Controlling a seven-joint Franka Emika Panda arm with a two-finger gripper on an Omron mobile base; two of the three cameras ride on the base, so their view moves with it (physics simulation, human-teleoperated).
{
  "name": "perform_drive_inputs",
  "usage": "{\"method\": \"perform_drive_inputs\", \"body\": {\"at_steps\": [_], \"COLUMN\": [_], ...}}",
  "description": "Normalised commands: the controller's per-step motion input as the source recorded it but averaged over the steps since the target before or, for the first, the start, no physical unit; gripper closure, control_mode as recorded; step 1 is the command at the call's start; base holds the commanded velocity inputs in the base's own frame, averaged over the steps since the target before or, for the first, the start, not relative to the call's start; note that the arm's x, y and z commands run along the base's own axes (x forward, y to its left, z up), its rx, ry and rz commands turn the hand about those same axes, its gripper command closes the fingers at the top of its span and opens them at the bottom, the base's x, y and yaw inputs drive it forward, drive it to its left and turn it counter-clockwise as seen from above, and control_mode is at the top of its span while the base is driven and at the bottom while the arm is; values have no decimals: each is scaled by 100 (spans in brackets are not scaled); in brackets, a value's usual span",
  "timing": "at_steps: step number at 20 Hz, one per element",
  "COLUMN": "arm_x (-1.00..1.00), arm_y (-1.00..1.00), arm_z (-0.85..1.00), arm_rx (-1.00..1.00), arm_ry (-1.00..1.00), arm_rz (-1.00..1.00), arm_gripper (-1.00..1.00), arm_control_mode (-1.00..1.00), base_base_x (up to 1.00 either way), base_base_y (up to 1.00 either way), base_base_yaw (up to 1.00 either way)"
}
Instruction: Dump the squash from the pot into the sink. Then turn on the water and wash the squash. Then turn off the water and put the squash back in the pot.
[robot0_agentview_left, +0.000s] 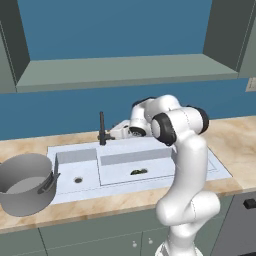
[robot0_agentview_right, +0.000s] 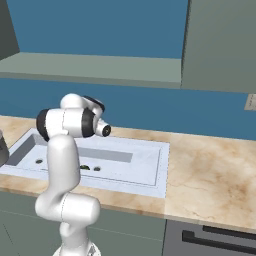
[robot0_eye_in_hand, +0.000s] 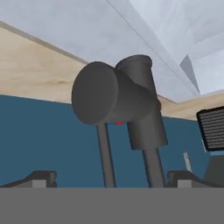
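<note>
Dark faucet (robot0_eye_in_hand: 118, 103) directly ahead of the wide-spread gripper (robot0_eye_in_hand: 109, 177), presumably lined up to turn on the water; squash (robot0_agentview_left: 138, 171) lies below in the sink (robot0_agentview_left: 210, 167), pot (robot0_agentview_left: 26, 185) well aside.

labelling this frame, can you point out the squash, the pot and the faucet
squash (robot0_agentview_left: 138, 171): left base view, middle of the dark lump on the larger basin's floor
pot (robot0_agentview_left: 20, 174): left base view, grey inner wall near the rim
faucet (robot0_eye_in_hand: 114, 99): hand view, side of its dark cylindrical body
</note>
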Motion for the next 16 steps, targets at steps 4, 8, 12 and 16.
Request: {"method": "perform_drive_inputs", "body": {"at_steps": [4, 8, 12, 16], "arm_x": [13, 15, 22, 27], "arm_y": [4, 3, 6, 11], "arm_z": [-27, -16, -10, -9], "arm_rx": [0, 0, 0, 0], "arm_ry": [0, 0, 0, 0], "arm_rz": [-2, -2, -2, -3], "arm_gripper": [-100, -100, -100, -100], "arm_control_mode": [-100, -100, -100, -100], "base_base_x": [0, 0, 0, 0], "base_base_y": [0, 0, 0, 0], "base_base_yaw": [0, 0, 0, 0]}}
